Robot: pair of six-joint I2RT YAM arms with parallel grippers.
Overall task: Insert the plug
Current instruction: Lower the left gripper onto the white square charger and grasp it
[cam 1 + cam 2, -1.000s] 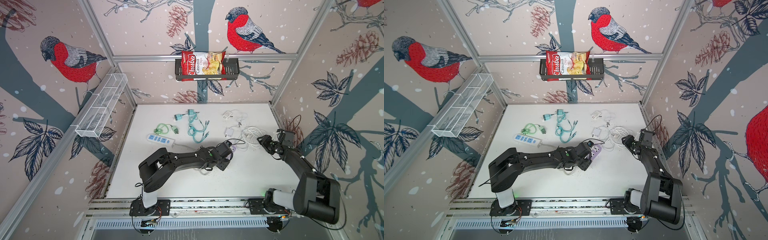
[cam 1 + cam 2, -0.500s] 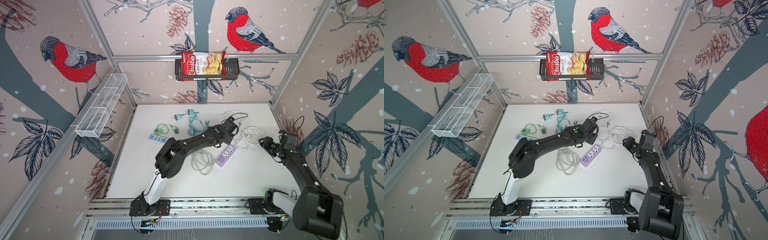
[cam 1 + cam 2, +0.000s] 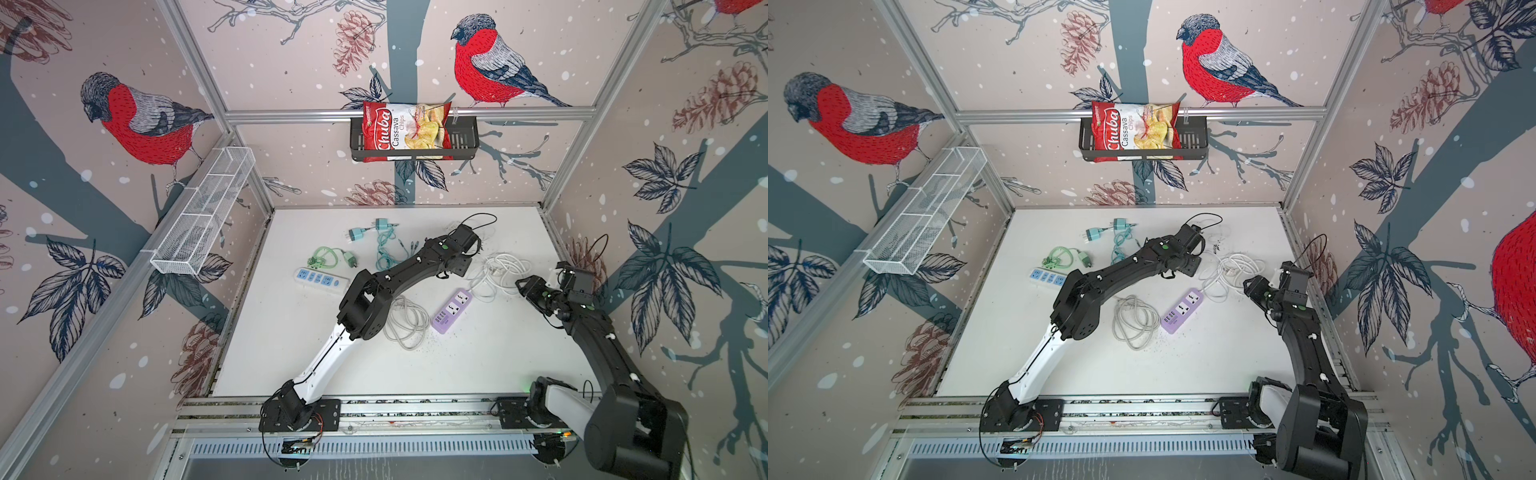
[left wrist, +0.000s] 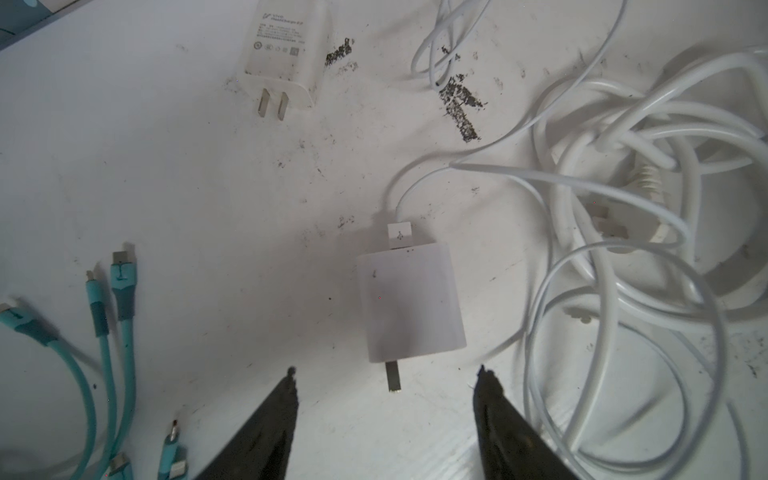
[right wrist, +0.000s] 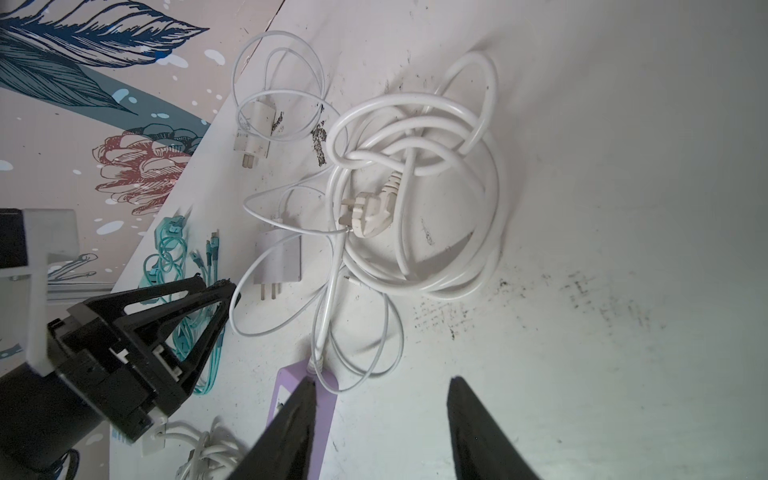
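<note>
The left gripper (image 4: 386, 370), jaws parted and empty, hovers over the white charger plug (image 4: 409, 303) lying flat at about twelve o'clock from the purple power strip (image 3: 452, 311), while the right gripper (image 5: 382, 380), also parted and empty, hangs at the strip's three o'clock.

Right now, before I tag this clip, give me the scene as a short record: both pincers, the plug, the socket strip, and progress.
left pincer: open, empty, pointed at the white charger
white charger: lying flat, prongs toward the left pincer, USB cable attached, not gripped
right pincer: open, empty, close to the purple power strip's cord end
purple power strip: lying mid-workspace, nothing plugged into its sockets
task status: plug not yet picked up or inserted
</note>
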